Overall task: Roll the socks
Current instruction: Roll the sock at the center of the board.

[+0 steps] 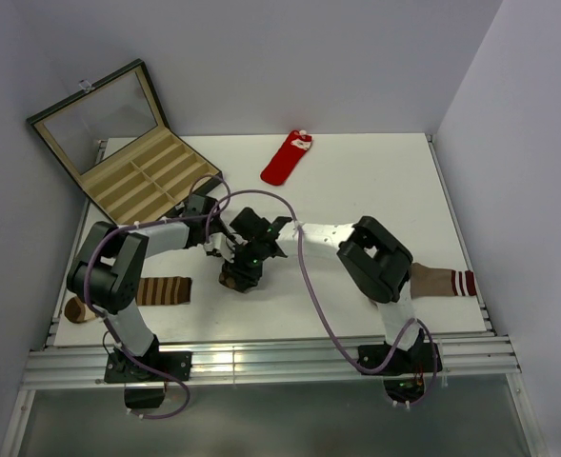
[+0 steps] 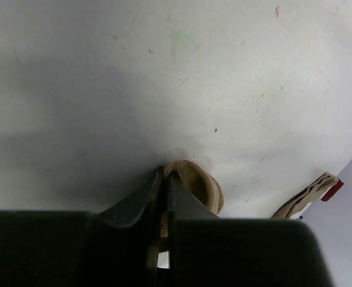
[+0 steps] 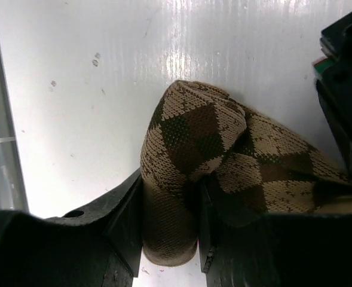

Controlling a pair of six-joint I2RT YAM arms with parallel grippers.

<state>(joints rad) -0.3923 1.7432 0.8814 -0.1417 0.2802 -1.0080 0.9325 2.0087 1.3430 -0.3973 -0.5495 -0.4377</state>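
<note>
The argyle sock [image 1: 236, 277] lies bunched up on the white table in front of both arms. In the right wrist view its tan-and-brown diamond fabric [image 3: 223, 149] is folded into a thick roll. My right gripper [image 3: 170, 180] is shut on one end of that roll and shows in the top view [image 1: 258, 253]. My left gripper [image 2: 165, 174] is shut on a tan fold of the same sock [image 2: 201, 186], close against the right one [image 1: 225, 249]. The red sock [image 1: 287, 159] with a white cuff lies flat at the back of the table, away from both grippers.
An open case [image 1: 137, 162] with tan compartments stands at the back left. A brown-and-cream striped sock [image 1: 158, 290] lies at the near left. A plain brown sock [image 1: 442, 281] with a striped cuff lies at the near right, partly under the right arm.
</note>
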